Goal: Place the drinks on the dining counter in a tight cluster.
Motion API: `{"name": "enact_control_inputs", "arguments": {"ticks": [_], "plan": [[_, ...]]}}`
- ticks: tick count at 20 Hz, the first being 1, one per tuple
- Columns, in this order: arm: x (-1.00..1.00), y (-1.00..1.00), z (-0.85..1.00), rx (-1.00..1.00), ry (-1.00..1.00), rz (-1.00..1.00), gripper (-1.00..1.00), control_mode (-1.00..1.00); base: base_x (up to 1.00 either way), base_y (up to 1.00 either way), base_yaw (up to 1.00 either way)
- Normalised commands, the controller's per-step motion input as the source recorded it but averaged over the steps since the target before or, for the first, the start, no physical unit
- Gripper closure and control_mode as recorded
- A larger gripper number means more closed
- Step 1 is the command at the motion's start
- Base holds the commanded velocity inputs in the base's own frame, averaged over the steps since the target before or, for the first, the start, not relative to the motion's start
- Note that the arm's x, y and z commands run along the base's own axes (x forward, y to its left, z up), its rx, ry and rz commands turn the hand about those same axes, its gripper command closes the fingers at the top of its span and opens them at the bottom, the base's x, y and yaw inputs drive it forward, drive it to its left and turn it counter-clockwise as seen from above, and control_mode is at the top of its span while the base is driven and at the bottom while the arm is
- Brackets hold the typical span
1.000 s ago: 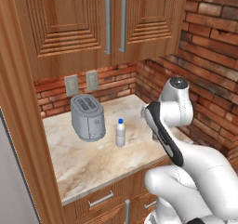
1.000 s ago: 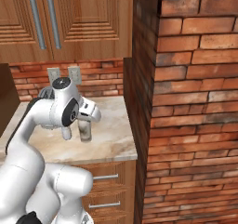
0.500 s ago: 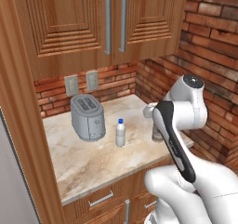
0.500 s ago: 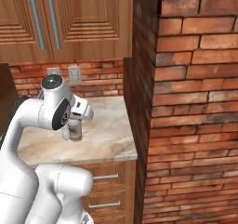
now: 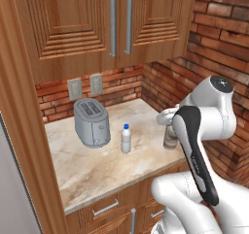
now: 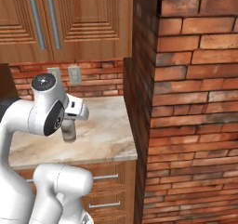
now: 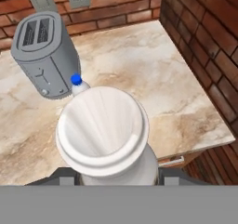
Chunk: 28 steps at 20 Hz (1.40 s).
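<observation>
Since a second ago my white arm has swung rightward, carrying the slim grey-brown bottle with a pale cap [image 7: 104,130] further from the steel toaster [image 5: 92,123]. My gripper [image 7: 114,177] is clamped around this bottle, holding it upright over the small beige marbled counter [image 5: 87,172]. The slim white bottle with a blue cap [image 5: 126,139] stands on that counter, just beside the toaster.

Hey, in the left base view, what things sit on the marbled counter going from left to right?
Steel toaster → slim white bottle with a blue cap.
</observation>
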Motion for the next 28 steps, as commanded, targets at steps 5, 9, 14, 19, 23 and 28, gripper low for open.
{"name": "enact_control_inputs", "arguments": {"ticks": [5,9,14,19,23,28], "plan": [[-0.22,0.0,0.04,0.0,-0.02,0.06,1.0,-1.0,0.0,0.0,0.0],[0.0,0.0,0.0,0.0,0.0,0.0,1.0,-1.0,0.0,0.0,0.0],[0.0,0.0,0.0,0.0,0.0,0.0,1.0,-1.0,0.0,0.0,0.0],[0.0,0.0,0.0,0.0,0.0,0.0,1.0,1.0,-0.54,0.0,-0.01],[0.0,0.0,0.0,0.0,0.0,0.0,1.0,1.0,-1.0,0.0,0.0],[0.0,0.0,0.0,0.0,0.0,0.0,1.0,1.0,-0.99,0.0,-0.01]]}}
